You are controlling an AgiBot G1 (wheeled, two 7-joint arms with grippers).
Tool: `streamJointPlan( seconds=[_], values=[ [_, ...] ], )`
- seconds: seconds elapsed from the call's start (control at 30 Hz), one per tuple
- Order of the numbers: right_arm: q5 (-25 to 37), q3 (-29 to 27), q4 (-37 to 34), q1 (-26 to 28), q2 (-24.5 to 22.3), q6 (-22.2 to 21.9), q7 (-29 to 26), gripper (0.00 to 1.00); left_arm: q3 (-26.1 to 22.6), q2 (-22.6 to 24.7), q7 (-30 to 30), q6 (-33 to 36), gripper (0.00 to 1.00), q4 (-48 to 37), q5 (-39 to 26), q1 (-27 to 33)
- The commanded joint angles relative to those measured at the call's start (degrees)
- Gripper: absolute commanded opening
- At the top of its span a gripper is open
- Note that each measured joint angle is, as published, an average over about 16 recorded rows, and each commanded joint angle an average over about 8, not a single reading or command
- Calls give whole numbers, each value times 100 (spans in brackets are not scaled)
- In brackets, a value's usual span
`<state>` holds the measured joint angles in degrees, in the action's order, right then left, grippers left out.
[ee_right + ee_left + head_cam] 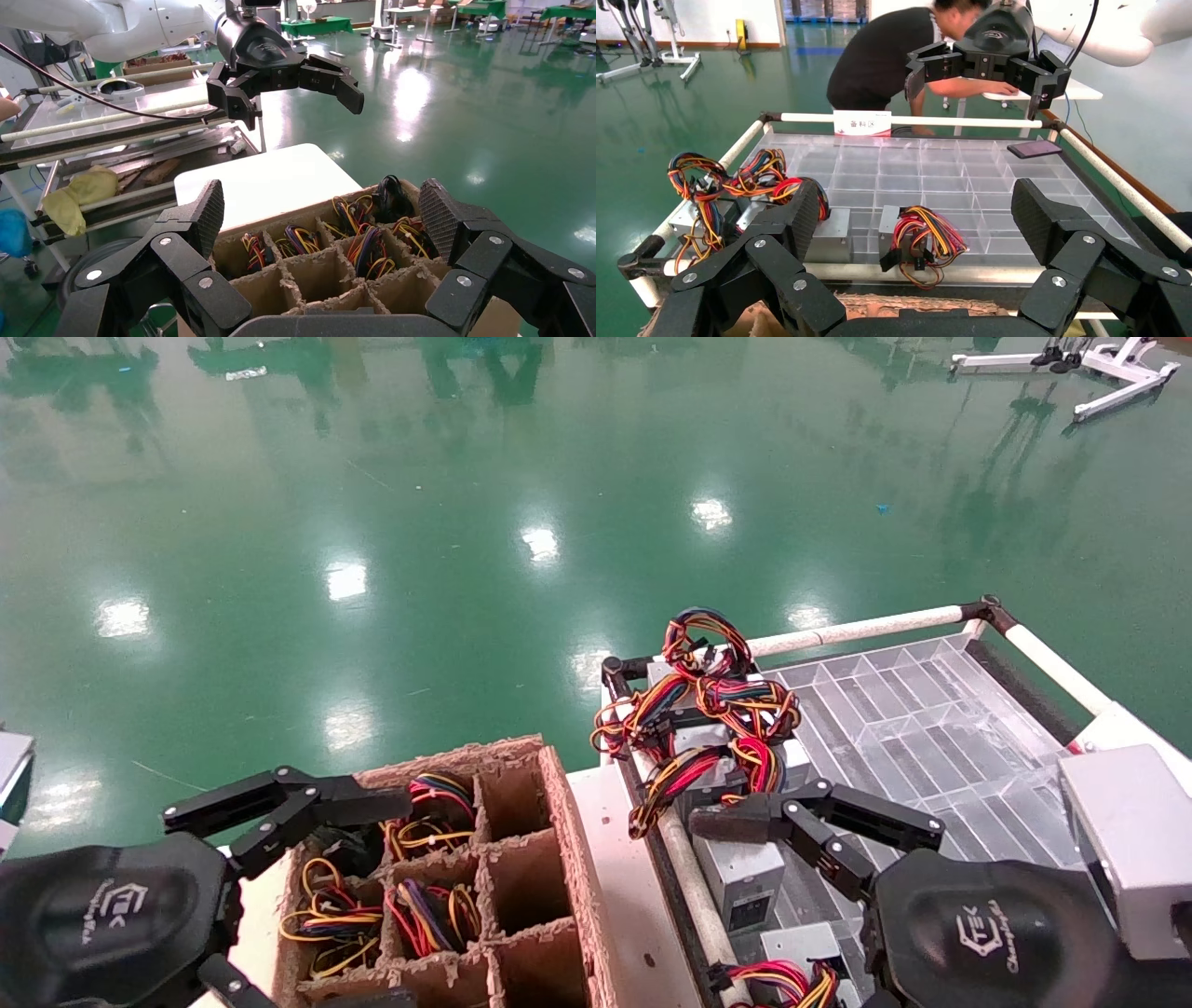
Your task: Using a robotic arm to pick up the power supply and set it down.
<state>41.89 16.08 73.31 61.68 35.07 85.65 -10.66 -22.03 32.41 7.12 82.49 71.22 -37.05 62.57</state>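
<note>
Several grey power supply units with red, yellow and black wire bundles lie along the near-left side of a clear divided tray (pixel 931 728). One power supply (pixel 740 877) sits just below my right gripper (pixel 773 812), which hangs open over them on the robotic arm with the silver camera box (pixel 1127 840). In the right wrist view the right gripper (pixel 323 210) is empty. My left gripper (pixel 363 822) hovers open over the cardboard box (pixel 559 822). The left wrist view shows the left gripper (pixel 916 210) empty, with a power supply (pixel 905 232) beyond it on the tray (pixel 947 168).
The cardboard box (pixel 309 263) has compartments, several holding wired units and some bare. A white pipe rail (pixel 857 631) frames the tray. A person in a black shirt (pixel 891 56) bends behind the tray. A dark flat device (pixel 1033 148) lies at its far corner.
</note>
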Motion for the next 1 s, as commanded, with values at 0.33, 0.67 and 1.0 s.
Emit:
streamJointPlan(
  seconds=[0.33,0.67,1.0],
  values=[
    [0,0,0,0,0,0,0,100,0,0,0,0,0,0,0,0],
    [173,88,-54,10,75,-88,-7,100,0,0,0,0,0,0,0,0],
    [1366,759,-478,513,822,-487,-140,100,0,0,0,0,0,0,0,0]
  ],
)
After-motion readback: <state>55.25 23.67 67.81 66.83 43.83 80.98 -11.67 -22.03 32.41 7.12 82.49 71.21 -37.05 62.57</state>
